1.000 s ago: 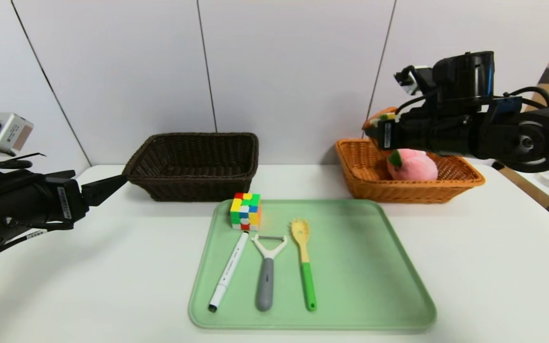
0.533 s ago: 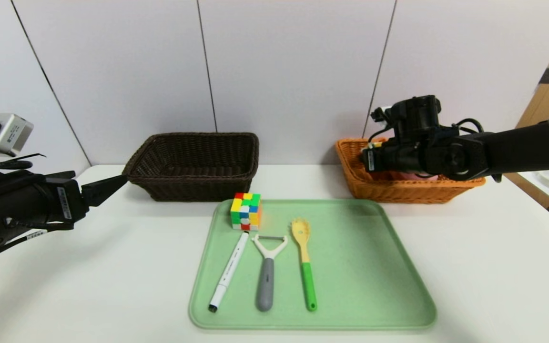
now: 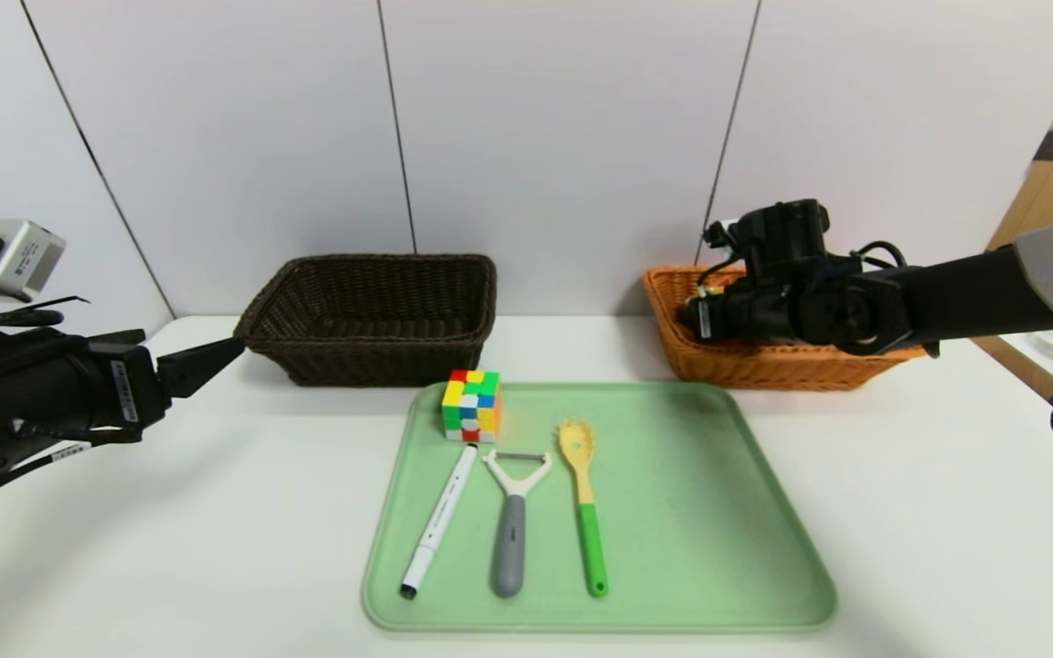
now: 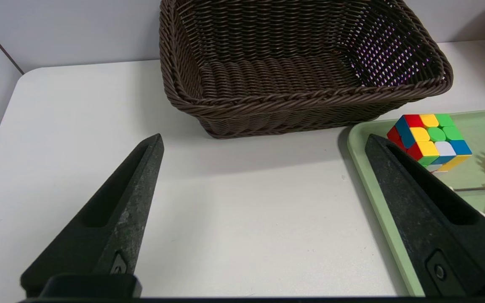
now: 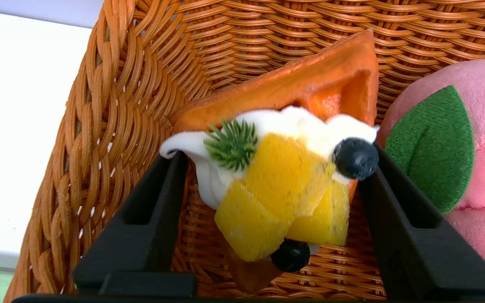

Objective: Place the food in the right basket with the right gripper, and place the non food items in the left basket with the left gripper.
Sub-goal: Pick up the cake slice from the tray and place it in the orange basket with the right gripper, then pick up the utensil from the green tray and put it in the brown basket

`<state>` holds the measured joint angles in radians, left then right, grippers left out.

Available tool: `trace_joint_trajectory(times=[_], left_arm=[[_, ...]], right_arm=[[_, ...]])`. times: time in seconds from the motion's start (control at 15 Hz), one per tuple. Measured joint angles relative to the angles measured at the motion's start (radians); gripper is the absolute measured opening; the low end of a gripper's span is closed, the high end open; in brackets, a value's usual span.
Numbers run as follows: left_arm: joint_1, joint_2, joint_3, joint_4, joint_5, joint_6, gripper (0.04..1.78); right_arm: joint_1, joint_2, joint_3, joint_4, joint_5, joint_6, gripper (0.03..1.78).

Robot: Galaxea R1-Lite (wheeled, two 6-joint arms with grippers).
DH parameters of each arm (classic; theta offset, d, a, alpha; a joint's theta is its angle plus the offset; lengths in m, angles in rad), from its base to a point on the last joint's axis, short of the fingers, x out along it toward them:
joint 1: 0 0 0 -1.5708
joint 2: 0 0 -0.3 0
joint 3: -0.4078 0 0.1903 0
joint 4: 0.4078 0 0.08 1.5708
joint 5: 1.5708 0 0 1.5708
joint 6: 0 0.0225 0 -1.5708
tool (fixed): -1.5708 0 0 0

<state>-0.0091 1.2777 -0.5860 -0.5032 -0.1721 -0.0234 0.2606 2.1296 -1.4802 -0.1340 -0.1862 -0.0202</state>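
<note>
My right gripper point(image 3: 702, 318) is down inside the orange-tan basket point(image 3: 764, 366), opening around the toy cake slice point(image 5: 293, 168), which is between both fingers just above the basket floor. The pink plush peach point(image 5: 482, 126) lies in the basket beside it, hidden behind my arm in the head view. My left gripper point(image 3: 220, 352) is open and empty over the table, left of the dark brown basket point(image 3: 371, 315), which is empty. The puzzle cube point(image 3: 472, 406), white marker point(image 3: 440, 521), peeler point(image 3: 513, 521) and spork point(image 3: 583, 503) lie on the pale green tray point(image 3: 718, 530).
The tray sits at the table's middle front, with both baskets behind it against the wall. In the left wrist view the dark basket point(image 4: 301, 67) lies ahead of the open fingers, and the tray's edge point(image 4: 369, 185) and the cube point(image 4: 430, 141) lie beside one finger.
My right arm has come down from above the orange-tan basket into it, carrying the cake slice, and now hides the peach in the head view. The left arm has not moved.
</note>
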Motion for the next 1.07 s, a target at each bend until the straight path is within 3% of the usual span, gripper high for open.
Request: trace_joint_trajectory(times=[0.47, 0.73, 1.07], left_arm=[[0.000, 0.000, 0.003, 0.000, 0.001, 0.001, 1.69], [0.000, 0.000, 0.003, 0.000, 0.000, 0.001, 1.69], [0.000, -0.003, 0.020, -0.002, 0.000, 0.001, 1.69]], right_arm=[[-0.003, -0.010, -0.007, -0.005, 0.000, 0.001, 1.53], [0.007, -0.075, -0.020, -0.059, 0.002, -0.003, 1.60], [0.103, -0.207, -0.019, -0.010, -0.014, 0.027, 1.65]])
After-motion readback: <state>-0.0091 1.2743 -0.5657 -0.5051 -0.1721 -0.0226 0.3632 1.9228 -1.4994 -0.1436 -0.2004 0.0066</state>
